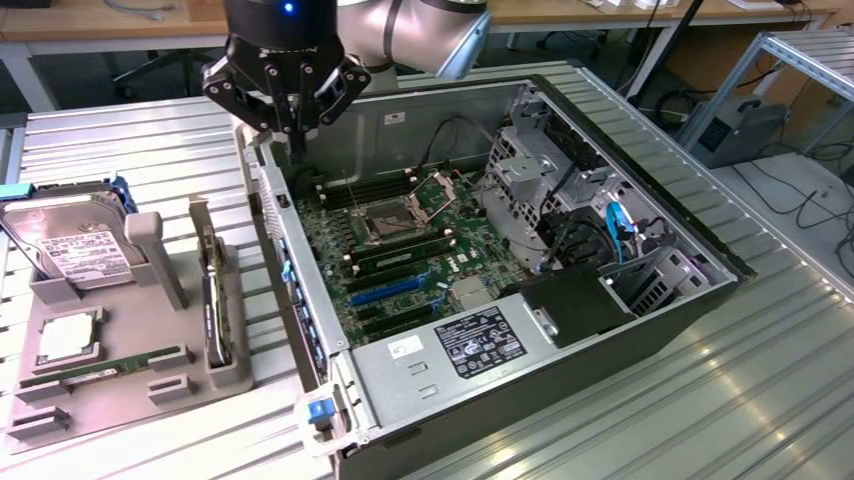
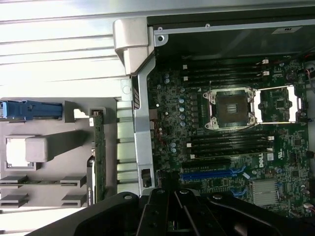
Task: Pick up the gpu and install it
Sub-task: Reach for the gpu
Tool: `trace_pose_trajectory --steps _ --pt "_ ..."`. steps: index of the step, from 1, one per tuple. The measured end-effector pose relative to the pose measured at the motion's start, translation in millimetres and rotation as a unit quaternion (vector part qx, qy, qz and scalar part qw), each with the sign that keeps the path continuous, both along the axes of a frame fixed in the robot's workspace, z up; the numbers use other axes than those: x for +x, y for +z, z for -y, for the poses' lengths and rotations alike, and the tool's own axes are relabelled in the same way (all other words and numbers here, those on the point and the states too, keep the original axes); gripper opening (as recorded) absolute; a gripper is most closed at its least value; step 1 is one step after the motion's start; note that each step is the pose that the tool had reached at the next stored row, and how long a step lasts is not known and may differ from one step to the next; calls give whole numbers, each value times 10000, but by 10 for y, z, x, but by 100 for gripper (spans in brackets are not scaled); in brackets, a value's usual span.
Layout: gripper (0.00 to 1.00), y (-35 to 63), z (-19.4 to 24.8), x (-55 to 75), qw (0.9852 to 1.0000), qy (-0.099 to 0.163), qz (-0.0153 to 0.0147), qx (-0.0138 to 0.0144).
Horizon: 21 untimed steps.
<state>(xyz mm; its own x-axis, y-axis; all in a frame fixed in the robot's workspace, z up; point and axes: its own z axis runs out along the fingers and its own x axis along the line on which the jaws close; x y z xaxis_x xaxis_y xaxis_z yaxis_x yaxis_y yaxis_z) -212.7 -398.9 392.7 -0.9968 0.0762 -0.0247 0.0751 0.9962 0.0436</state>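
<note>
Gripper point(image 1: 295, 130) closed tight, nothing in it, hanging over the far corner of the open computer case point(image 1: 400, 365). Gpu point(image 1: 212, 290) stands on edge in the grey holder point(image 1: 200, 375) just beside the case. Its long axis runs parallel to the case wall.

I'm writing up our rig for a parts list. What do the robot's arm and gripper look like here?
The robot arm has rounded silver-grey joint housings with a pale blue-grey end cap. Its wrist section is black, with a small blue light glowing on it. The black gripper is built of hinged linkage bars with visible pivot screws, narrowing to two slim fingers.
</note>
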Motion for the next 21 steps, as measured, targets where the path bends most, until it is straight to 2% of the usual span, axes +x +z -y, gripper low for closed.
trace_pose_trajectory --steps 21 --pt "11 0 0 -106 10000 0 0 0"
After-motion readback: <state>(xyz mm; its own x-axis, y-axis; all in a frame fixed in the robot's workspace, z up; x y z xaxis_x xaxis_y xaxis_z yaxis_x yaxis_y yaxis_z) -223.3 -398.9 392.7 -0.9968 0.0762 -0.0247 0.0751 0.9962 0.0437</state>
